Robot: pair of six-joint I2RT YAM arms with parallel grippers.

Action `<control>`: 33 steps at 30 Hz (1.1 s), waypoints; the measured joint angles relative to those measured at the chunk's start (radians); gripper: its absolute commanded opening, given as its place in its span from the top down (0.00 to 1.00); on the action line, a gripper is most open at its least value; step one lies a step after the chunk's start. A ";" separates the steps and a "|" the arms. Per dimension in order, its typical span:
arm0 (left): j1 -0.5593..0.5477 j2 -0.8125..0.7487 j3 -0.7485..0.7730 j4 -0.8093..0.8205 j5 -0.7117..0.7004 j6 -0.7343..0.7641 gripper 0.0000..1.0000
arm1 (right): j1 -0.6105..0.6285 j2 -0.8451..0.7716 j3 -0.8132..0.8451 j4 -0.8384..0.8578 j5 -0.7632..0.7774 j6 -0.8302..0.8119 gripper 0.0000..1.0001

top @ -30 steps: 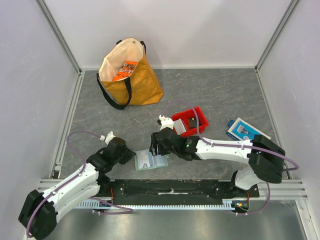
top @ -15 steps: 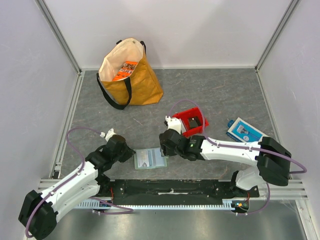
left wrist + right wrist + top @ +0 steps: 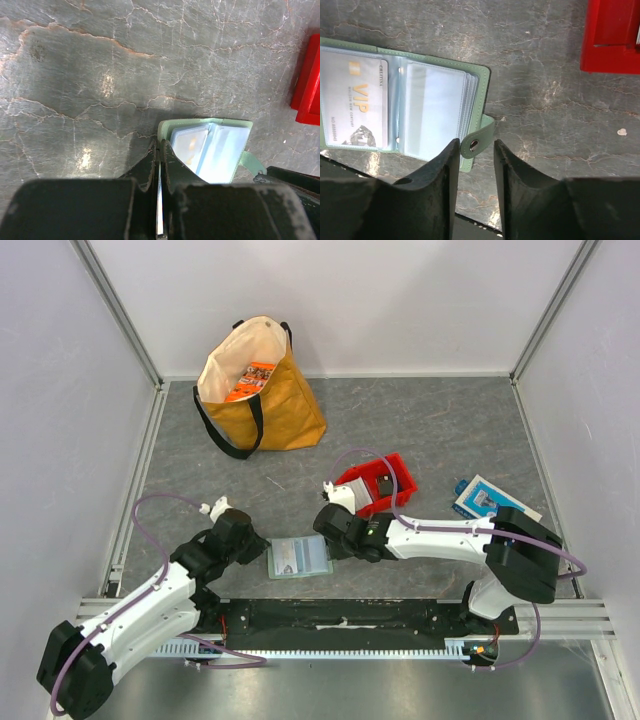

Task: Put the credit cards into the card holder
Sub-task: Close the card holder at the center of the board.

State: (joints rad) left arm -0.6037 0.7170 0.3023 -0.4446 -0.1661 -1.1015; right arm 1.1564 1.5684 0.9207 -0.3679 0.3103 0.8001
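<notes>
the left gripper (image 3: 159,147) sits at the left edge of the card holder (image 3: 300,557), jaws pressed nearly together on a thin pale strip (image 3: 159,210). it looks like the left edge of the holder itself, though i cannot be sure. the holder lies open and flat on the table, near the front edge between the two arms. one vip card (image 3: 357,107) already sits in its left clear pocket.

at the holder's right side, the right gripper (image 3: 475,144) has its jaws spread, straddling the snap strap (image 3: 482,135) without clearly touching it. the red bin (image 3: 612,37) stands just beyond.

the cards are probably light, stiff and slick. pinch one by a short end so the free end can slide into a pocket. the holder is soft and light and will likely skid unless pinned by its cover or strap.
</notes>
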 measured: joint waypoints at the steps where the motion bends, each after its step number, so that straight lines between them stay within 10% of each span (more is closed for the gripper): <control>1: 0.000 0.000 0.000 -0.001 0.000 0.001 0.98 | 0.000 0.000 0.000 0.000 0.000 0.000 0.70; 10: 0.000 0.003 0.029 -0.013 0.001 0.022 0.98 | 0.000 0.000 0.000 -0.001 0.008 0.016 1.00; 33: -0.012 0.355 0.319 0.017 0.152 0.159 0.98 | 0.000 -0.115 -0.292 0.364 -0.027 0.155 1.00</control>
State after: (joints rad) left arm -0.6159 1.0721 0.6212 -0.4278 -0.0143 -0.9421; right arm 1.1561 1.4536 0.6289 -0.0044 0.2832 0.9554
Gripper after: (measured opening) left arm 0.023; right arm 0.010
